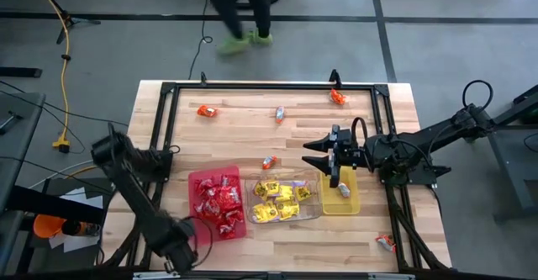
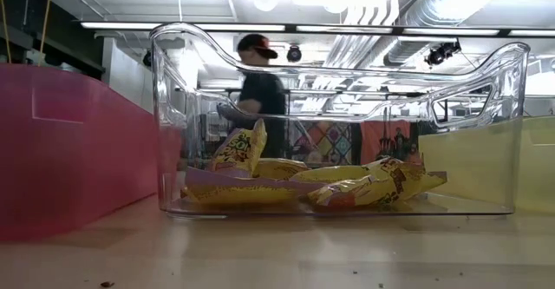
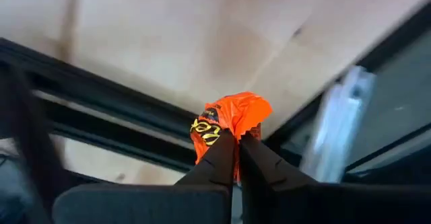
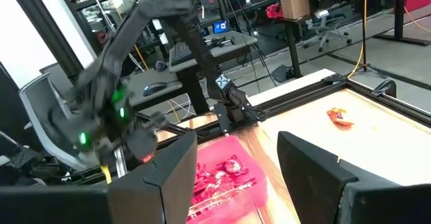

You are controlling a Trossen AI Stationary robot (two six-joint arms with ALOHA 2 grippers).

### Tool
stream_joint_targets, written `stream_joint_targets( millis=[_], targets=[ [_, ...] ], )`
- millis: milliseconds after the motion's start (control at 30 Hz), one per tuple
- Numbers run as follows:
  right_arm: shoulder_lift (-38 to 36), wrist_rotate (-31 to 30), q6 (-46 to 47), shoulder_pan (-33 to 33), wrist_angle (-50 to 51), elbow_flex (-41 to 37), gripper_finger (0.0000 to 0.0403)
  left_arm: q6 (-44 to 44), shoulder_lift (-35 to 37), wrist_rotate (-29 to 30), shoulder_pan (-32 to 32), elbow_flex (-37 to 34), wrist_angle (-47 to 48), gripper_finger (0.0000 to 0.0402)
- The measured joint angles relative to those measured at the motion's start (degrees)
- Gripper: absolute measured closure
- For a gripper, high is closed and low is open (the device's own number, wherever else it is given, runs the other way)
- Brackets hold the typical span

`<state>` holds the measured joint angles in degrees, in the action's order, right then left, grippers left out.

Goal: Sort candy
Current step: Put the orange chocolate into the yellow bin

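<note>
the left gripper [image 3: 237, 138] is pinched tight on an orange candy packet [image 3: 232, 116], the two dark fingers [image 3: 219, 158] pressed together with the crinkled wrapper sticking out past the tips. from overhead that arm is down at the near left corner of the table [image 1: 252, 116], right by the near end of the red tray [image 1: 198, 229], though the gripper itself is kind of a blur up there so i can't place the tips exactly. the right gripper [image 1: 316, 153] sits out over the middle of the table with its fingers spread apart and nothing between them, just beside the far end of the yellow tray [image 1: 353, 204]. the three trays sit side by side near the front edge: the red tray is full of red candy packets [image 1: 220, 203], the clear tray [image 1: 313, 215] in the middle holds a heap of yellow candy packets [image 1: 277, 201], and the yellow tray has what looks like a single pale packet [image 1: 343, 191] in it. loose packets are still scattered on the wood: an orange one [image 1: 207, 110] near the far left, a small one [image 1: 279, 113] at the far middle, another orange one [image 1: 338, 97] by the far right corner, one [image 1: 268, 161] just beyond the clear tray, and one [image 1: 386, 244] off at the near right corner. there's also a person [image 1: 239, 7] walking past on the far side of the table.
</note>
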<state>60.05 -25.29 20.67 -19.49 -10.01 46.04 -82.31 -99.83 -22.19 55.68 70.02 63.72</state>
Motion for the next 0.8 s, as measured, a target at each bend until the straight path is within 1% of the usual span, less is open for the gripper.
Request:
stream_joint_targets(
  millis=[67,167,233,300,333,400,467,500,533,567,600,667,733,800],
  targets=[
    [0.0,0.0,-0.03,0.0,0.1,0.0,0.0201,0.09,5.1,3.13,-0.99,0.0,1.43,0.04],
    [0.0,-0.01,-0.09,0.0,0.1,0.0,0.0202,0.09,13.94,11.33,-3.06,0.0,1.49,0.0401],
    [0.0,0.01,-0.08,0.0,0.05,0.0,0.0202,0.08,19.83,19.08,-5.16,0.0,1.5,0.0401],
    [0.0,0.03,0.19,0.0,-0.52,0.0,0.0202,1.16,25.46,28.68,-7.89,0.0,0.85,0.0401],
    [0.0,0.27,0.63,0.0,-1.11,0.0,0.0202,3.11,28.06,33.8,-9.33,0.0,0.02,0.0401],
    [0.0,1.32,2.3,0.0,-3.04,0.0,0.0202,9.76,32.7,44.3,-12.35,0.02,-3.19,0.0401],
    [0.0,2.85,3.82,0.0,-5.7,0.0,0.0202,19.09,36.17,54.17,-15.53,0.05,-7.57,0.0401],
    [0.0,3.62,4.13,0.0,-6.96,0.0,0.0202,24.42,37.51,58.31,-17.24,0.07,-10.37,0.0401],
    [0.0,4.65,4.35,-0.07,-8.16,0.0,0.0202,29.89,38.49,61.13,-18.95,0.09,-13.25,0.0401],
    [0.0,5.34,4.37,-0.15,-9.24,0.0,0.0202,35.94,39.32,62.92,-20.95,0.09,-16.39,0.0401],
    [0.0,6.11,4.37,-0.23,-10.22,0.0,0.0202,41.81,39.87,63.44,-22.89,0.09,-19.77,0.0401],
    [0.0,6.52,3.95,-0.57,-11.81,0.0,0.0202,52.83,40.25,62.49,-26.39,0.09,-27.68,0.0401],
    [0.04,6.37,2.55,-0.98,-11.8,0.44,0.0202,62.12,40.22,59.09,-29.32,0.07,-35.66,0.0401],
    [0.81,6.27,0.44,-1.3,-11.7,1.82,0.0202,68.62,39.46,52.77,-32.16,0.11,-43.86,0.0401]
  ],
)
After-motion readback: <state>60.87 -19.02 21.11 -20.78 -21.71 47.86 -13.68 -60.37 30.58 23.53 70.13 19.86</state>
